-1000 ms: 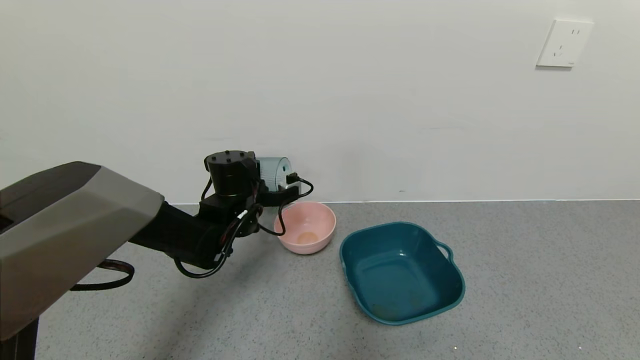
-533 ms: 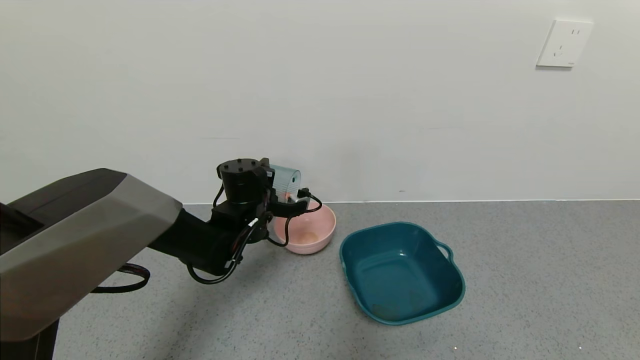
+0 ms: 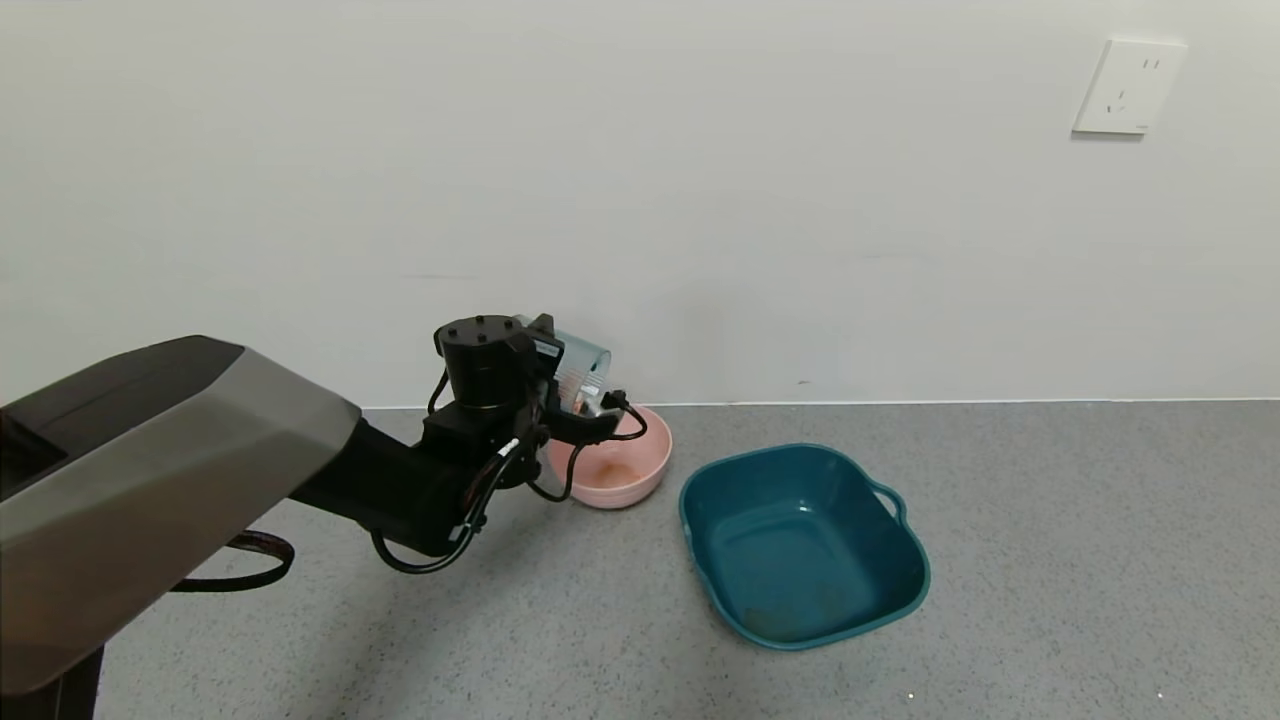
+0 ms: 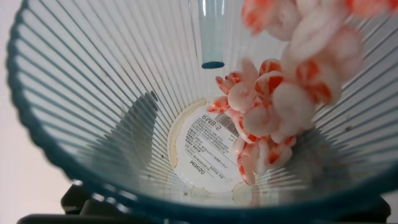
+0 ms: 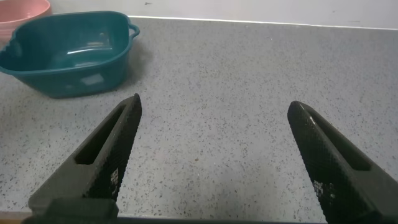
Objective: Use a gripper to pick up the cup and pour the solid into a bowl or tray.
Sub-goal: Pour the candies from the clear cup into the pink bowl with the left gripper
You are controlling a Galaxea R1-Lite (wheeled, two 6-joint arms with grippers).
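My left gripper (image 3: 578,392) is shut on the cup (image 3: 585,362), a translucent blue-green ribbed tumbler. It holds the cup tipped on its side just above the near-left rim of the pale-pink bowl (image 3: 648,458). In the left wrist view I look into the cup (image 4: 112,106). The solid (image 4: 277,106), a clump of small orange-red and white pieces, lies against its wall, sliding toward the rim. A white label shows on the cup's bottom. My right gripper (image 5: 214,124) is open and empty above bare table top, out of the head view.
A dark teal tray (image 3: 905,560) with handles stands to the right of the bowl; it also shows in the right wrist view (image 5: 62,59). The white wall runs close behind the bowl. Grey speckled surface lies around both containers.
My left gripper has moved right and a little lower with the cup, and has tipped it further over the pink bowl. The pieces have shifted toward the cup's mouth.
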